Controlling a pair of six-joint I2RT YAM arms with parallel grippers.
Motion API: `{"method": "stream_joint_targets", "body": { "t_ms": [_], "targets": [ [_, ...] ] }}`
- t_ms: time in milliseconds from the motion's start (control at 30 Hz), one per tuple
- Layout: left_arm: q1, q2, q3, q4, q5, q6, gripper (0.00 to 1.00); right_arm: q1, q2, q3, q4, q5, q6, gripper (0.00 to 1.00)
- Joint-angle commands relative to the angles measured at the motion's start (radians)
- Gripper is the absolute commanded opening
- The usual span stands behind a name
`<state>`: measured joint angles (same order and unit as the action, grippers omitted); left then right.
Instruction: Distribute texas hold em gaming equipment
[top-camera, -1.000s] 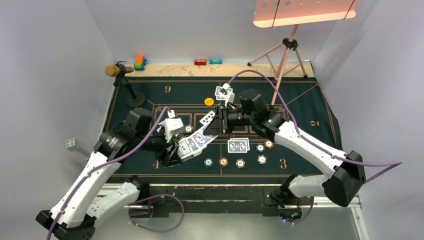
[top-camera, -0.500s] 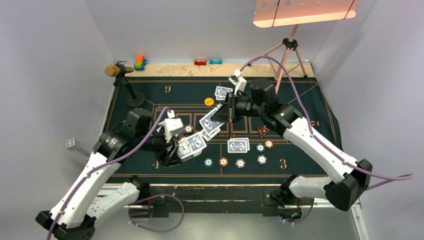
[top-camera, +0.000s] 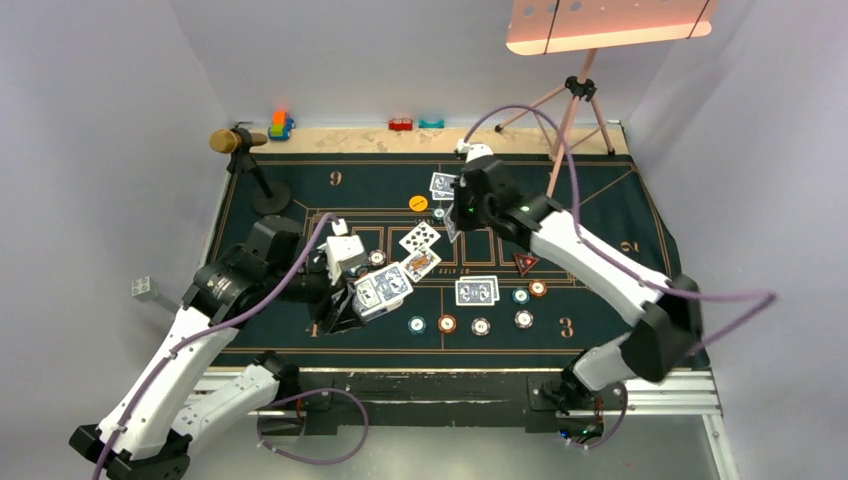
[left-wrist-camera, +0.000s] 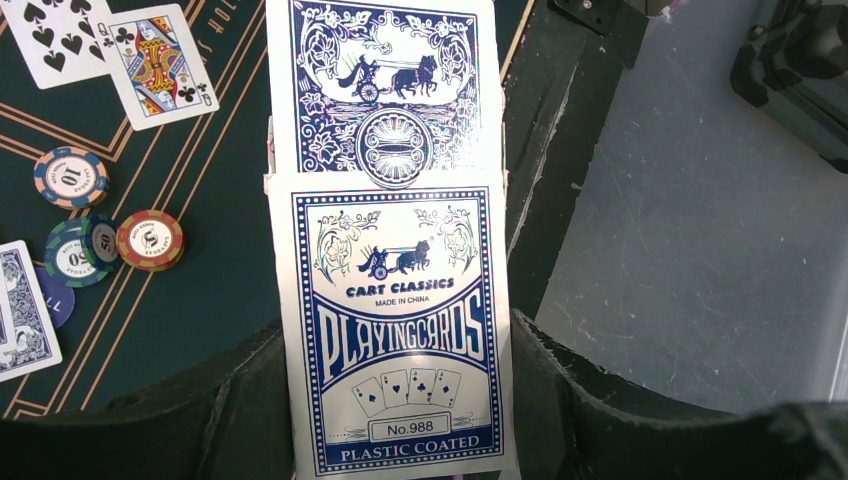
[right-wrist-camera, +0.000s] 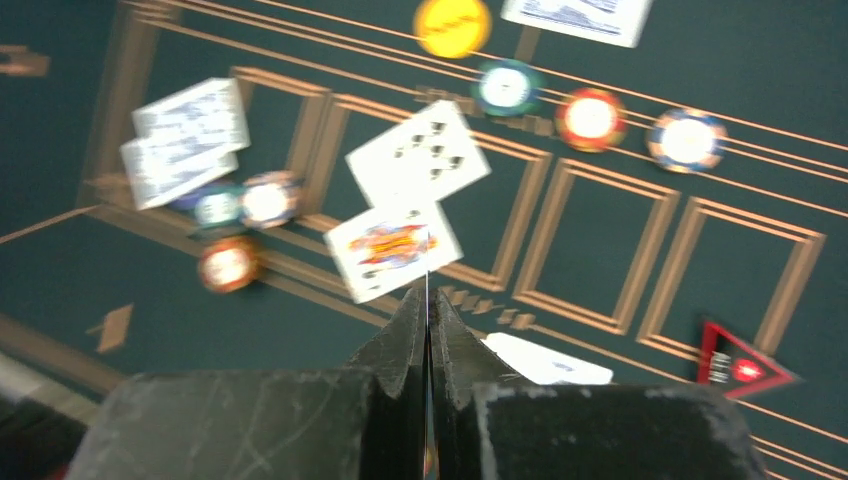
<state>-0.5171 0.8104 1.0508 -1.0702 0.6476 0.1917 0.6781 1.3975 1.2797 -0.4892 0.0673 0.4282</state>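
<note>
My left gripper (top-camera: 362, 297) grips a blue-backed card pack (top-camera: 384, 288), held above the mat's near left. In the left wrist view the pack (left-wrist-camera: 395, 330) fills the space between my fingers (left-wrist-camera: 230, 400). My right gripper (top-camera: 452, 222) is shut on a single card, seen edge-on (right-wrist-camera: 427, 290), above the mat's middle. Two face-up cards (top-camera: 419, 237) (top-camera: 421, 264) lie below it. Blue-backed cards (top-camera: 477, 290) (top-camera: 443, 184), a yellow disc (top-camera: 419, 203), a red triangle (top-camera: 525, 263) and several chips (top-camera: 447, 323) lie on the mat.
The dark green mat (top-camera: 620, 220) covers the table. A microphone stand (top-camera: 262, 190) stands at the far left and a pink tripod (top-camera: 570, 100) at the far right. Small toys (top-camera: 281, 125) (top-camera: 401, 125) sit along the far edge.
My right gripper has pulled away from the pack with a card, moving down and toward the far side. The two face-up cards now show. The left arm has barely moved.
</note>
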Motion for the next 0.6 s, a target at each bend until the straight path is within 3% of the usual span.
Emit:
{"method": "stream_joint_targets", "body": {
  "t_ms": [0,100,333,567],
  "targets": [
    [0.008,-0.017,0.038,0.019,0.023,-0.020,0.21,0.059,0.179,0.113,-0.129,0.498,-0.089,0.00],
    [0.008,-0.022,0.035,0.017,0.022,-0.019,0.21,0.103,0.274,0.144,-0.145,0.674,-0.102,0.00],
    [0.009,-0.022,0.034,0.020,0.023,-0.021,0.21,0.191,0.526,0.221,-0.167,0.926,-0.097,0.00],
    [0.008,-0.024,0.030,0.020,0.022,-0.022,0.21,0.223,0.659,0.291,-0.113,0.950,-0.138,0.00]
  ]
}}
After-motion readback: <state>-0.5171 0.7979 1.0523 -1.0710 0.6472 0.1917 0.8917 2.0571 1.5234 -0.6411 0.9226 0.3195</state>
